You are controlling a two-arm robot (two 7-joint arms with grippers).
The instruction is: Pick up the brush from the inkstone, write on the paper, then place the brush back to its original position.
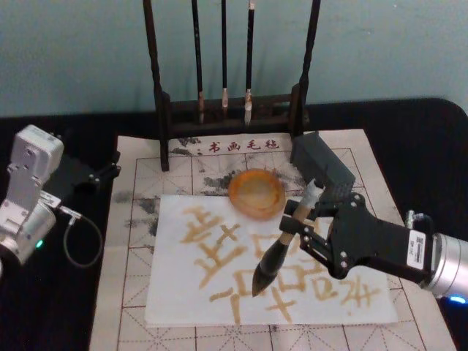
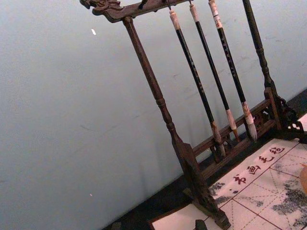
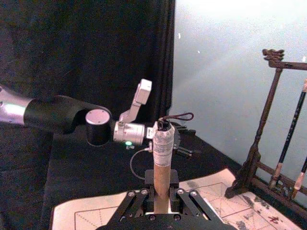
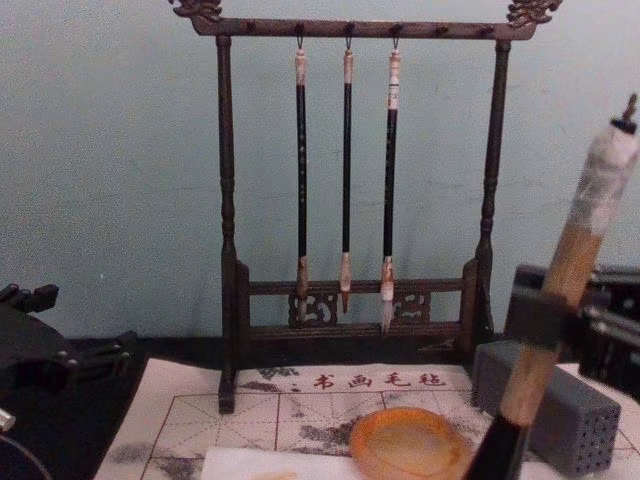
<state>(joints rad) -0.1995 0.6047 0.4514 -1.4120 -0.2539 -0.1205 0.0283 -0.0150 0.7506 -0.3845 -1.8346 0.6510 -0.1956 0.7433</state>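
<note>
The counter (image 1: pixel 409 139) is draped in black cloth and backs onto a plain pale teal wall (image 1: pixel 88 51). On it lies a cream felt mat (image 1: pixel 131 307) ruled in a thin grid and blotched with grey ink stains. Along its far edge four red characters are printed, 书画毛毡 (image 1: pixel 243 145). A white sheet of paper (image 1: pixel 183 292) lies on the mat, covered with broad amber strokes.

At the far end of the mat stands a dark wooden rack (image 1: pixel 155 73) with carved ends. Three thin brushes (image 1: pixel 224 51) hang from its top bar. To the right of the rack sits a grey block (image 4: pixel 575 420) with small holes in its face.

The inkstone (image 1: pixel 257 193) rests at the far edge of the paper, just in front of the rack.

The right tool (image 1: pixel 300 223) comes in from the right and is clamped on the tan handle of the brush (image 1: pixel 281 248), holding it clear of the inkstone. The brush slants, with its wrapped end and loop up and away from me. Its dark tip is down over the paper among the strokes, on the near side of the dish. I cannot tell whether the tip touches the sheet. A white label (image 1: pixel 414 248) on the right arm is too small to read.

The left tool (image 1: pixel 102 170) is held still above the black cloth beside the mat's left edge. It is open.
</note>
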